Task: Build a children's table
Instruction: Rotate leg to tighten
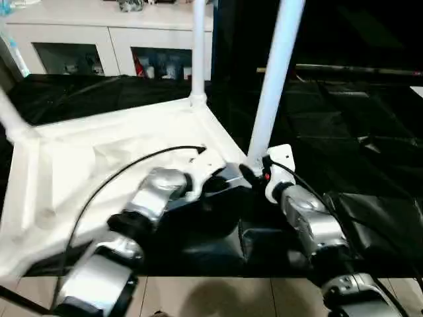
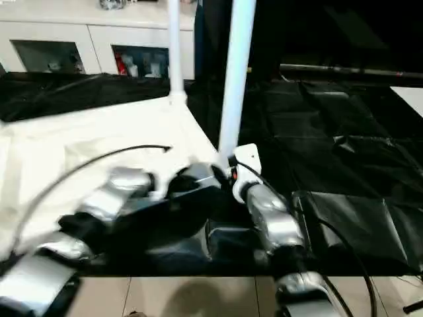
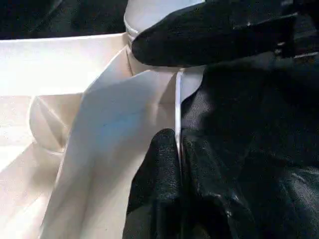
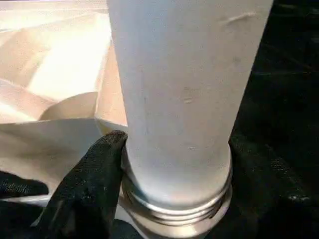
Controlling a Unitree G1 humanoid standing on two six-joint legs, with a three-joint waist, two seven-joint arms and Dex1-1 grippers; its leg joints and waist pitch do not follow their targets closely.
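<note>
- The tabletop [image 1: 119,158] lies upside down on a surface covered with black sheeting [image 1: 344,139], its ribbed underside facing up.
- Three white legs stand up from its corners: one at the far right corner [image 1: 197,46], one at the near right corner [image 1: 275,72], and one at the far left corner [image 1: 10,115], leaning out past the picture edge.
- The near right leg rises with a slight tilt from its round socket; in the right wrist view its threaded base [image 4: 177,206] sits at the socket mouth, with a few thread rings still showing.
- The right gripper [image 1: 254,173] is at the foot of that leg, its black fingers [image 4: 94,169] spread on either side of the tube and closed on it just above the threads.
- The left gripper [image 3: 177,149] is at the near right part of the tabletop, right beside the same corner. Its two black fingers are pinched together on the thin white rim of the tabletop, as the left wrist view shows.
- The two grippers are very near each other at this corner; the right gripper's black finger shows just beyond the left one in the left wrist view.
- A black cable [image 1: 112,175] arcs over the tabletop to the left wrist.
- Beyond the far edge stands a white cabinet [image 1: 99,39] with glass doors and small objects behind them.
</note>
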